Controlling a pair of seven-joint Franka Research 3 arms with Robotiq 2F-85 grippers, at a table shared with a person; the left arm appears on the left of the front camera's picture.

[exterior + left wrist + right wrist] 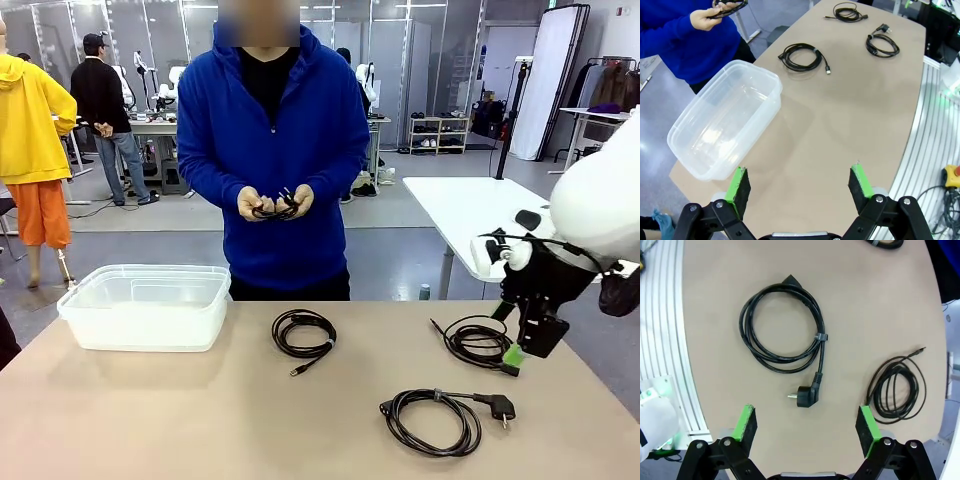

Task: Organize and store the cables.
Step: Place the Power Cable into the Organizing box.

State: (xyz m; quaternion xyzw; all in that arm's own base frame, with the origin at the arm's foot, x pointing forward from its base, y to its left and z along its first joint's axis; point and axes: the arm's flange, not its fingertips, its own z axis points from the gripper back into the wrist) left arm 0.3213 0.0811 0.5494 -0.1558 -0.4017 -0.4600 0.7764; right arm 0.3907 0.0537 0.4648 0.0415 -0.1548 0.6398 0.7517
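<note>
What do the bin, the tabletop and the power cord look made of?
Bin: clear, faintly frosted plastic; the table shows through its walls.
Tabletop: probably laminate, matte beige, even colour without grain.
Power cord: black rubbery sheath, dull sheen, moulded plug.

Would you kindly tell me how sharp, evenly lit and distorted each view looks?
Front view: soft even light, coiled cable crisp, faint shadows. Left wrist view: table edge bows from the wide lens; clear tub glints slightly. Right wrist view: plugged cable sharp, table edge curved.
</note>
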